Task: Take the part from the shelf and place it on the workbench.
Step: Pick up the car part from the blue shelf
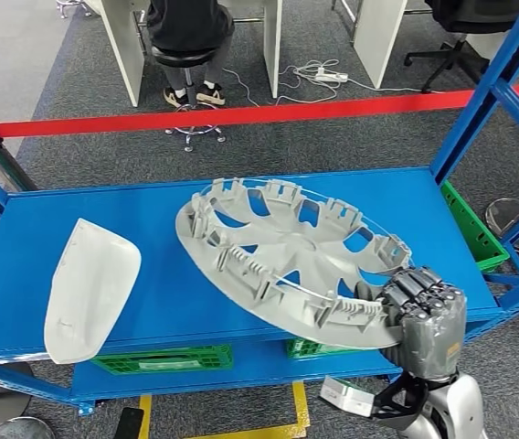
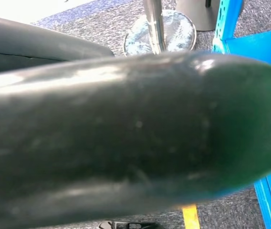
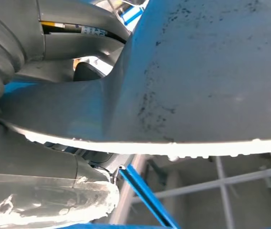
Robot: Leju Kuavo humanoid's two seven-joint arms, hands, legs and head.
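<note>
Gripping the rim of the grey wheel cover point(image 1: 291, 251) at its 4 o'clock edge: right hand point(image 1: 424, 315), dark fingers curled over the top of the rim, grey palm below it. Tilting up toward the hand side, the wheel cover, inner ribbed face upward, far edge lying over the blue shelf point(image 1: 174, 293) at about the middle of the head view. Showing close in the right wrist view, the cover's smooth grey underside point(image 3: 206, 71), with the hand's thumb point(image 3: 47, 200) beneath its pale edge. Lying on the same shelf at 9 o'clock from the wheel cover and apart from it: a pale grey mirror housing point(image 1: 90, 288), one end overhanging the front edge. Sitting under the shelf, green crates point(image 1: 164, 358). Running above the grey carpet beyond the shelf, at 12 o'clock, a red barrier belt point(image 1: 243, 115), and past it a seated person's legs point(image 1: 189, 55) on a stool between white desks. Left hand state: cannot tell, a dark blurred surface covering the left wrist view.
</note>
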